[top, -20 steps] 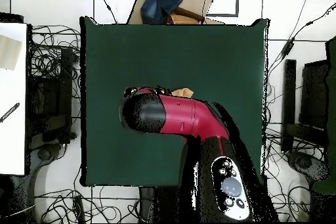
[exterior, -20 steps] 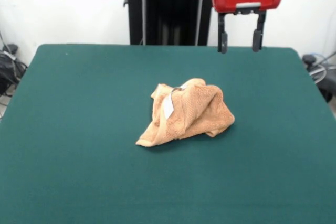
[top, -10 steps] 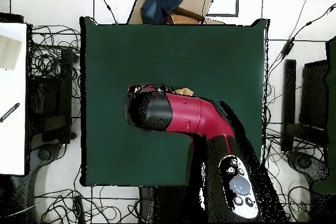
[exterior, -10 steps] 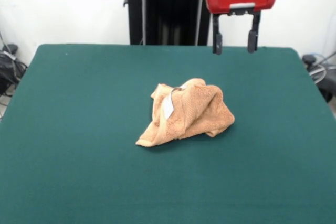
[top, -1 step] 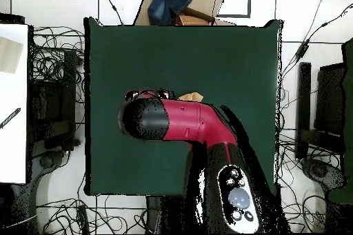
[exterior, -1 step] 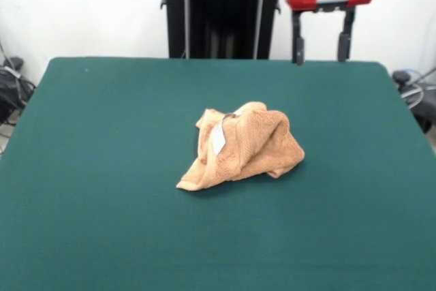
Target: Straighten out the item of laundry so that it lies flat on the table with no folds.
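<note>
1. On the desk [exterior, -1 step: 95, 168], the broad green top is bare except for one thing near its middle; no part of it differs from half a second ago.

2. Above the desk, the arm [top, -1 step: 186, 123] has swung sideways. In the front view the red head now sits further toward the picture's right than half a second ago, having first drifted the other way during the second before. In the overhead view its dark end has moved toward the picture's left and the arm's red part covers most of the cloth.

3. At the middle of the desk, the towel [exterior, -1 step: 240, 146] lies in a crumpled mound, folded over itself, exactly as in both earlier frames. Only a small tan corner of it shows past the arm in the overhead view. The task is not begun, in my judgement.

4. High over the desk, the tool [exterior, -1 step: 321, 46] hangs with its two fingers spread wide and nothing between them, well apart from the towel. It seems to be positioning, not descending.

5. On the mound's left face, the white label [exterior, -1 step: 218, 139] shows, unmoved.
</note>
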Tool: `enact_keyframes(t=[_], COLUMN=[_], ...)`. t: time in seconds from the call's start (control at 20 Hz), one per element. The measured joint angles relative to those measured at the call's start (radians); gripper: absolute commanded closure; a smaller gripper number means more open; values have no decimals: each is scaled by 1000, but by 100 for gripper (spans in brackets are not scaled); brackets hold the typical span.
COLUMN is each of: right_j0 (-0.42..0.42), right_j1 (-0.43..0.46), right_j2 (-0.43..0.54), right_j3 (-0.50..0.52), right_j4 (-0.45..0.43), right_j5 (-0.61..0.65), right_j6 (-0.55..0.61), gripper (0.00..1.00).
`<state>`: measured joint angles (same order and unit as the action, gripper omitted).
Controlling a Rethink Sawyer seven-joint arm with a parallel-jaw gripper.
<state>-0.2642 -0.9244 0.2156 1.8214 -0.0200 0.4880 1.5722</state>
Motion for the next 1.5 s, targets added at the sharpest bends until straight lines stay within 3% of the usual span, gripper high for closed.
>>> enact_keyframes(t=[0.3,0.95,1.5], right_j0=[28,-46,-54], right_j1=[-21,4,12], right_j2=[0,1,1], right_j3=[0,0,0], right_j4=[-8,-8,-8], right_j5=[0,-2,-1], right_j6=[0,0,0], gripper=[0,0,0])
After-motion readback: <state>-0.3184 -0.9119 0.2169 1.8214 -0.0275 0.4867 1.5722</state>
